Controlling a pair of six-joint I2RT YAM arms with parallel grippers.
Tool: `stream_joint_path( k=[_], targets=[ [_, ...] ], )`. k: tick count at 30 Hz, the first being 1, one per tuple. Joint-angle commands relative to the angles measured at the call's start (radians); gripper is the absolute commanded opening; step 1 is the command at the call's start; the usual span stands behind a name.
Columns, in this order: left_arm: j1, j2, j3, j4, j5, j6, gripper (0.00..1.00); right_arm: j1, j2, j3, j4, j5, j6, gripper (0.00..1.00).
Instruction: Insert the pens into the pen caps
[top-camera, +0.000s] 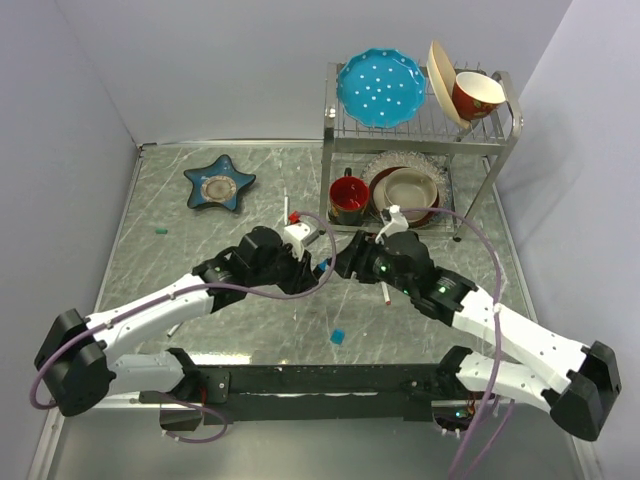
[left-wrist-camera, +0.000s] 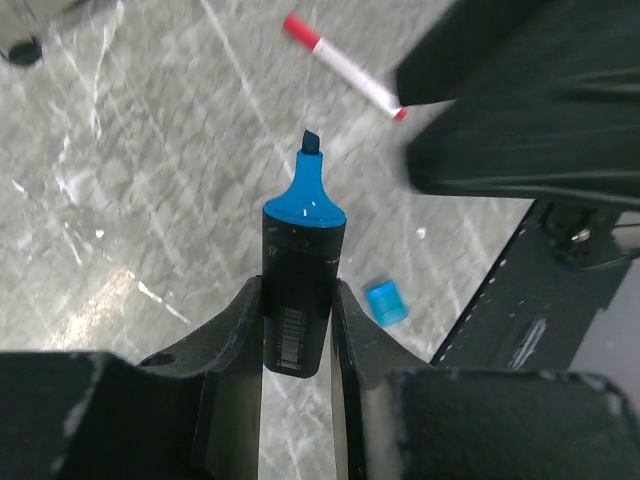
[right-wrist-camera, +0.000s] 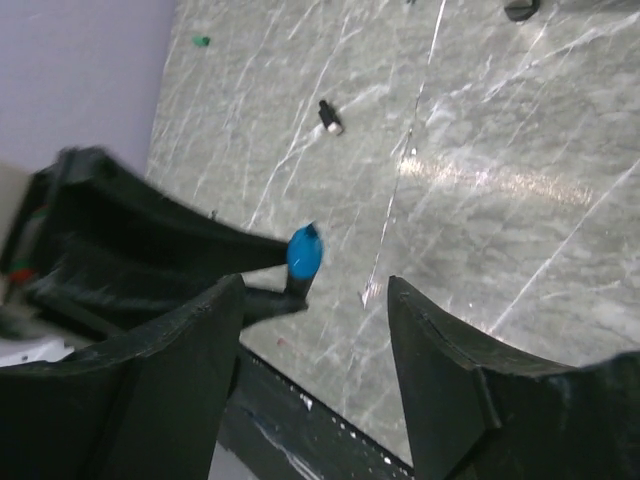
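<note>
My left gripper (left-wrist-camera: 297, 290) is shut on the black marker (left-wrist-camera: 300, 255). Its blue end (left-wrist-camera: 305, 195) points away from the wrist, toward my right gripper. My right gripper (right-wrist-camera: 315, 283) is open and empty, and the marker's blue end (right-wrist-camera: 304, 252) shows just beyond its left finger. The two grippers (top-camera: 318, 265) (top-camera: 347, 258) nearly meet at mid-table. A bright blue cap (left-wrist-camera: 385, 302) lies on the table in front of them (top-camera: 338, 337). A red-tipped white pen (left-wrist-camera: 345, 68) lies beside the right arm (top-camera: 386, 291). A black cap (right-wrist-camera: 328, 115) and a teal cap (right-wrist-camera: 201, 41) lie apart on the table.
A dish rack (top-camera: 500, 140) with a blue plate (top-camera: 380, 88) and bowls stands at the back right, with a red mug (top-camera: 348, 197) under it. A blue star dish (top-camera: 218, 184) sits at the back left. A thin white pen (top-camera: 286, 200) lies behind the grippers.
</note>
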Motion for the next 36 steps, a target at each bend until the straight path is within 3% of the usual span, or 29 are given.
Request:
stream_joint_path(
  k=[1,9,12,15,16,19,20,22,23,30,36],
  targets=[
    [-0.011,-0.053,0.001,0.063,0.017,-0.039,0.01,0.030,0.062,0.075,0.054,0.087,0.017,0.65],
    [-0.014,-0.095,-0.015,0.105,0.003,-0.060,0.01,0.065,0.169,0.136,0.056,0.086,0.010,0.59],
    [-0.016,-0.107,-0.015,0.119,0.011,-0.065,0.01,0.071,0.178,0.128,0.091,0.058,0.001,0.50],
    [-0.016,-0.116,-0.010,0.129,0.032,-0.066,0.07,0.070,0.171,0.115,0.158,-0.035,-0.039,0.27],
    [-0.016,-0.124,-0.006,0.130,0.041,-0.069,0.11,0.071,0.166,0.112,0.174,-0.075,-0.073,0.14],
    [-0.016,-0.161,-0.006,0.147,0.125,-0.074,0.29,0.071,0.113,0.089,0.231,-0.146,-0.123,0.00],
    [-0.016,-0.171,-0.007,0.152,0.153,-0.080,0.32,0.071,0.071,0.078,0.245,-0.159,-0.134,0.00],
    [-0.016,-0.214,-0.012,0.184,0.248,-0.085,0.49,0.070,0.025,0.049,0.281,-0.192,-0.171,0.00],
    [-0.016,-0.230,-0.013,0.194,0.273,-0.098,0.52,0.070,-0.022,0.039,0.291,-0.205,-0.185,0.00],
    [-0.014,-0.325,-0.044,0.323,0.446,-0.217,0.51,0.068,-0.185,-0.042,0.464,-0.339,-0.268,0.00],
    [-0.016,-0.276,-0.001,0.265,0.535,-0.312,0.51,0.068,-0.224,-0.042,0.449,-0.383,-0.286,0.00]
  ],
)
